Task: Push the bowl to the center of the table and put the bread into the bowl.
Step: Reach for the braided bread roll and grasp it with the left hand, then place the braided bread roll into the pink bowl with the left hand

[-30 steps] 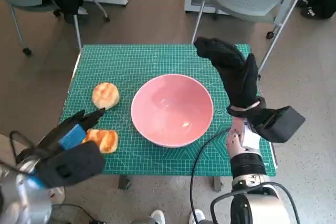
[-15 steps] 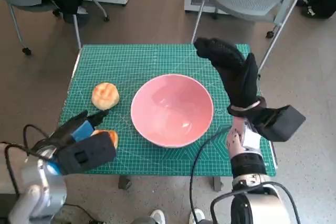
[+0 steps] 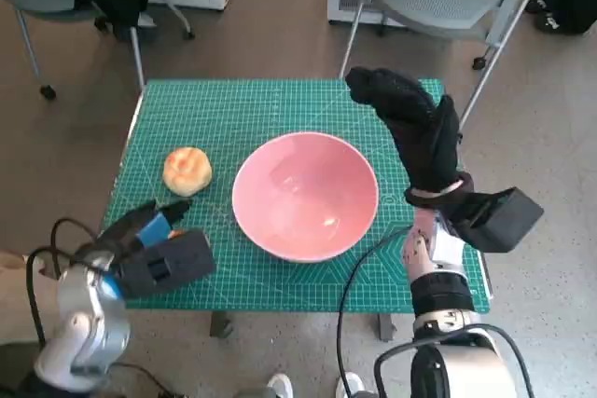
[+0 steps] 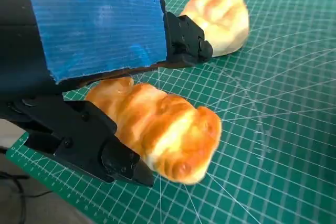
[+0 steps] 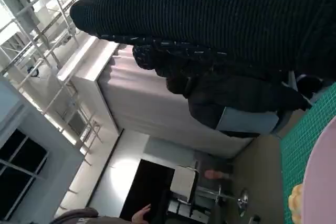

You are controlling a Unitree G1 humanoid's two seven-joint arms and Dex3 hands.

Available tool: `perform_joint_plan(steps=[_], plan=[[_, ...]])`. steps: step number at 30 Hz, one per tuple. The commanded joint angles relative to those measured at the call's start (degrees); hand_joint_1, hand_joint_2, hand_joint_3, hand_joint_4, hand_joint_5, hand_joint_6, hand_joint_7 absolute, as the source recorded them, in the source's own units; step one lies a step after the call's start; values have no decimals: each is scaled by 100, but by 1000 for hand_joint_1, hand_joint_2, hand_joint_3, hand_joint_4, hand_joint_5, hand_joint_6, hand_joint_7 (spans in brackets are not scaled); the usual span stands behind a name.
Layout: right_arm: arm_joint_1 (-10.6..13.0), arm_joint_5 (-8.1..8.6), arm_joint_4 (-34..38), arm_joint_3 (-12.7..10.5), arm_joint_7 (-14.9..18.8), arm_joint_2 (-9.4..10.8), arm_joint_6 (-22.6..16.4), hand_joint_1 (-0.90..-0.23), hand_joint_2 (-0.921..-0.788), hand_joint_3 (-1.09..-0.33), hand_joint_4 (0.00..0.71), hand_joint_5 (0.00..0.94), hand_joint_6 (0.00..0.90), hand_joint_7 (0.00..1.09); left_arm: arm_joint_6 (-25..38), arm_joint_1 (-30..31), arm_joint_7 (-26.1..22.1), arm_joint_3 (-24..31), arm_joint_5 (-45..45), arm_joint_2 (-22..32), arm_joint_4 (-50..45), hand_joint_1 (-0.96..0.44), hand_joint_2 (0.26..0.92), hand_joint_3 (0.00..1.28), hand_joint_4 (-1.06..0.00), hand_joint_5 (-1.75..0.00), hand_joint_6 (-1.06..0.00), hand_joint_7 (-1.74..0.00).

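Left robot hand (image 3: 154, 230) low at the table's near-left corner, fingers (image 4: 105, 150) parted; right robot hand (image 3: 410, 128) raised, holding nothing.

A green cutting mat (image 3: 280, 104) printed with a fine grid of pale lines covers the desk. On it sits a plain pink bowl (image 3: 305, 195), glossy inside. A round bread roll (image 3: 187, 171) is pale golden with a lighter top. A second bread piece (image 4: 157, 127) is golden orange with browner ridges and a cream underside. The left hand (image 3: 149, 230) is black with bright blue tape across its back. The right hand (image 3: 410, 123) wears a black knitted glove. The floor (image 3: 75, 137) is brown-grey.
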Motion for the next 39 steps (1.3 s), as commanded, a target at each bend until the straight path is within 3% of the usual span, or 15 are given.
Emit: perform_joint_plan(steps=[1, 19, 31, 34, 37, 38, 39], plan=[[161, 8, 45, 15, 35, -39, 67, -655, -921, -877, 61, 1, 94, 85, -72, -153, 63, -150, 123, -88, 297, -93, 688, 9, -91, 0, -277, -2], [207, 45, -104, 14, 93, -83, 200, -656, -921, -878, 60, 0, 89, 94, -75, -296, 143, -293, 160, -357, 885, -83, 689, 9, -98, -4, -280, -2], [256, 63, -187, 14, 117, -75, 231, -650, -921, -881, 60, 0, 84, 100, -105, -400, 253, -358, 134, -541, 1395, 0, 708, 20, -178, -27, -347, -23], [263, 68, -179, 11, 130, -75, 232, -649, -921, -881, 59, 0, 82, 101, -139, -423, 307, -378, 132, -578, 1540, 35, 721, 30, -272, -52, -397, -28], [263, 82, -172, 3, 153, -81, 243, -648, -921, -881, 55, 0, 78, 102, -157, -437, 347, -393, 131, -598, 1644, 84, 737, 45, -460, -153, -466, -37], [260, 94, -169, -3, 171, -85, 251, -648, -921, -882, 54, 0, 77, 102, -162, -439, 372, -401, 140, -602, 1676, 96, 735, 61, -488, -234, -492, -25], [258, 109, -167, -9, 192, -88, 256, -648, -921, -882, 52, 0, 75, 103, -186, -424, 438, -406, 160, -604, 1701, 198, 795, 70, -566, -586, -553, -39]])
